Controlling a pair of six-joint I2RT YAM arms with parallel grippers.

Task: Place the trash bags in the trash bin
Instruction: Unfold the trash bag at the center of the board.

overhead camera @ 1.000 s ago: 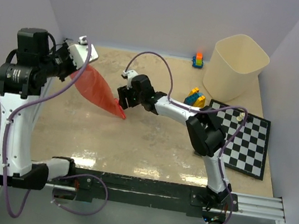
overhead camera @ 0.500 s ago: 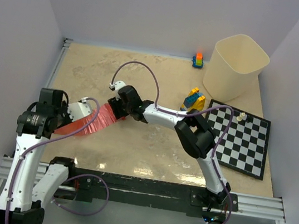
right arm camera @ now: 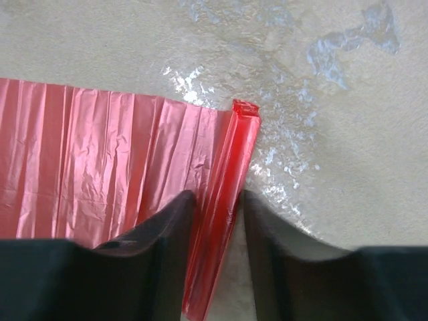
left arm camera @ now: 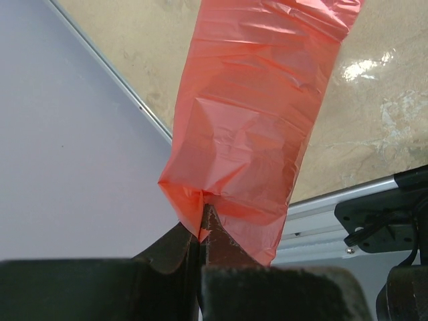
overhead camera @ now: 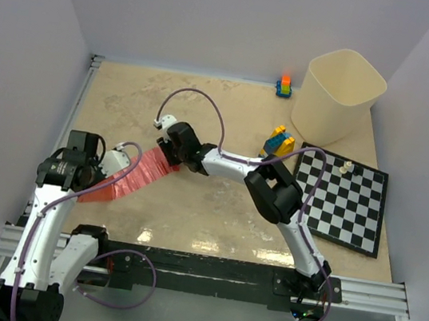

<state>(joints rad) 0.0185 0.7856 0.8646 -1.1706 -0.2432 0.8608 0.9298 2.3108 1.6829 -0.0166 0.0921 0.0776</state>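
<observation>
Since a second ago the left arm (overhead camera: 44, 212) has swung from way up high down to the near-left of the desk (overhead camera: 215, 209). The trash bag (overhead camera: 138, 173) went from a dangling cone to a strip stretched between both arms, and the right fingers (overhead camera: 169, 150) slid a bit left too.

Top view: the bag sits at the desk's left-middle, one end at the left fingers (overhead camera: 114, 168), the other at the right ones. The trash bin (overhead camera: 330, 117) stands at the far right, well apart from the bag, with nothing red in it that I can see.

Left wrist: the left fingers are clenched on one corner of the bag, with the film bunched to a point at the tips. It's thin, crinkly, see-through stuff. I'd guess it weighs next to nothing, is floppy and probably slippery, so a corner pinch could slide out under a hard tug.

Right wrist: the right fingers straddle the thick folded edge, which lies on the desk with the pleated sheet fanning off to one side. There's a sliver of gap by one finger, so I'd say they're not clamped yet. That folded ridge looks like the best place to grab, since it has more layers to bite on than single film.
</observation>
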